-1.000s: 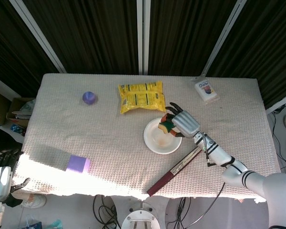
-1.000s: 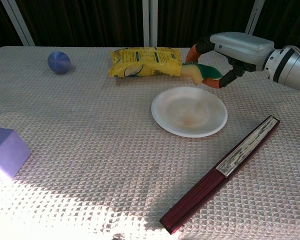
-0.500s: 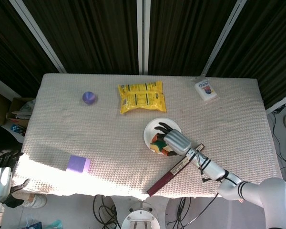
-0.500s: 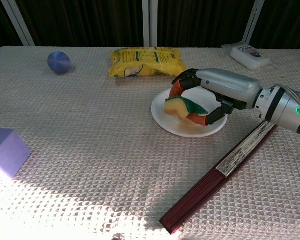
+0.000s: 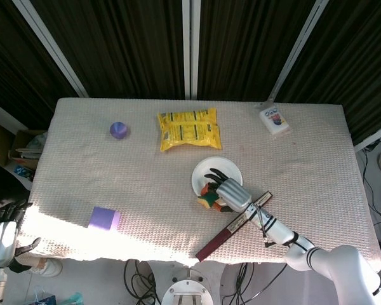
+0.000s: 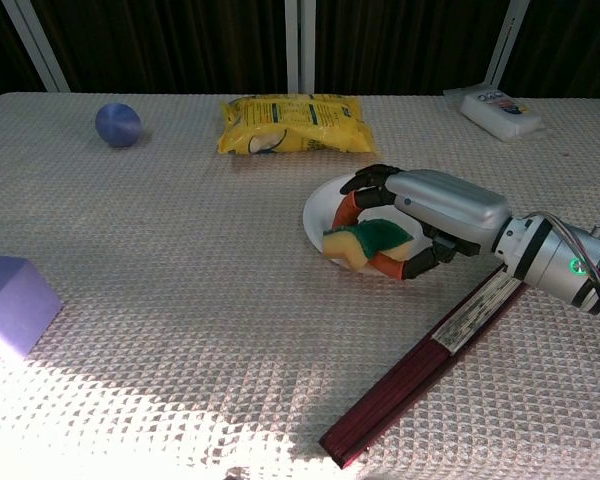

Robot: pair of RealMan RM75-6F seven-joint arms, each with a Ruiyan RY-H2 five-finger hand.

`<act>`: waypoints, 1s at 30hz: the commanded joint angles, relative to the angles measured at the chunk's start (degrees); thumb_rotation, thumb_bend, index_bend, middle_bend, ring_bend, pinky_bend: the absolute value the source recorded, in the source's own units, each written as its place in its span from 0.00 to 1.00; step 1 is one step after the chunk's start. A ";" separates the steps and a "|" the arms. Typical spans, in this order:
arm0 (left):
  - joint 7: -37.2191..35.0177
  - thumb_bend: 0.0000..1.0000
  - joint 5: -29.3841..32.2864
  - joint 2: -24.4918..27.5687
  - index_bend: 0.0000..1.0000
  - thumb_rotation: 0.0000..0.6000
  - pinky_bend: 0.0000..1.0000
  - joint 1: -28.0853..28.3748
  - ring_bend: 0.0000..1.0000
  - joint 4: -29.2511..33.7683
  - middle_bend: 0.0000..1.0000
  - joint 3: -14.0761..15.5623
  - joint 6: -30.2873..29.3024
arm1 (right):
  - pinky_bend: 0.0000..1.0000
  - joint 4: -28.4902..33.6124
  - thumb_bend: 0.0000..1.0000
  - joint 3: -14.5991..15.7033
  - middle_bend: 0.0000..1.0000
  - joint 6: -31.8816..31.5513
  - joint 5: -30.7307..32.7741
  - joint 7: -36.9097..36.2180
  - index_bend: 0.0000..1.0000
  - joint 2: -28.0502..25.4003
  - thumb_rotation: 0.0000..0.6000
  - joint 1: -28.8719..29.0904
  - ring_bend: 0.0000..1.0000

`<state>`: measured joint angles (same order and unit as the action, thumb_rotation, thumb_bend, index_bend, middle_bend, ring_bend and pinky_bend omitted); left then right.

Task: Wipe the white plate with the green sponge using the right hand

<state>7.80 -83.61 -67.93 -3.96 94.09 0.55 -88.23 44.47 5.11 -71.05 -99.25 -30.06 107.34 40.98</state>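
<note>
The right robot hand (image 6: 420,215) grips the green-and-yellow sponge (image 6: 365,243) at the round white plate's (image 6: 320,205) near rim, while the left robot hand (image 5: 1,234) hangs open-fingered beside the desk (image 5: 146,184).

A yellow snack bag (image 5: 188,128) lies at upper centre of the table (image 5: 82,171). A blue ball (image 5: 118,130) sits to its left, well apart. A purple block (image 5: 104,218) rests at lower left. A white packet (image 5: 275,121) lies upper right. A dark red folded fan (image 6: 442,360) lies diagonally at lower right.
</note>
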 commanded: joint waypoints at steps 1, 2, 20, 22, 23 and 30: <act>-0.29 0.12 -0.05 -0.03 0.20 1.00 0.15 -0.08 0.12 -0.19 0.14 0.03 -0.12 | 0.00 -1.56 0.41 0.14 0.40 -1.06 -0.44 -1.23 0.56 1.10 1.00 -0.35 0.13; -0.45 0.12 -0.07 -0.06 0.20 1.00 0.15 -0.11 0.12 -0.31 0.14 0.02 -0.19 | 0.00 -1.64 0.41 -0.04 0.40 -1.77 -0.60 -1.39 0.56 1.04 1.00 -0.33 0.13; -1.49 0.12 -0.56 -0.29 0.20 1.00 0.15 -0.25 0.12 -1.02 0.14 0.27 -0.27 | 0.00 -3.04 0.43 -0.20 0.41 -0.44 0.33 -3.82 0.57 3.15 1.00 -0.73 0.14; -1.52 0.12 -0.57 -0.31 0.20 1.00 0.15 -0.19 0.12 -1.07 0.14 0.23 -0.21 | 0.00 -4.64 0.44 -0.29 0.41 -0.60 0.43 -4.19 0.57 3.62 1.00 -0.86 0.14; -1.52 0.12 -0.63 -0.29 0.20 1.00 0.15 -0.16 0.12 -1.10 0.14 0.25 -0.18 | 0.00 -5.64 0.44 -0.57 0.41 -0.86 0.66 -4.48 0.57 3.81 1.00 -0.97 0.14; -1.58 0.12 -0.69 -0.18 0.20 1.00 0.15 -0.06 0.12 -0.97 0.14 0.25 -0.06 | 0.00 -7.61 0.44 -1.60 0.41 -3.46 0.89 -6.38 0.57 3.79 1.00 -1.12 0.14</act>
<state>6.21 -84.30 -68.11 -4.03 93.09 0.79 -88.29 36.68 3.68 -73.94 -98.27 -36.00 111.16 39.88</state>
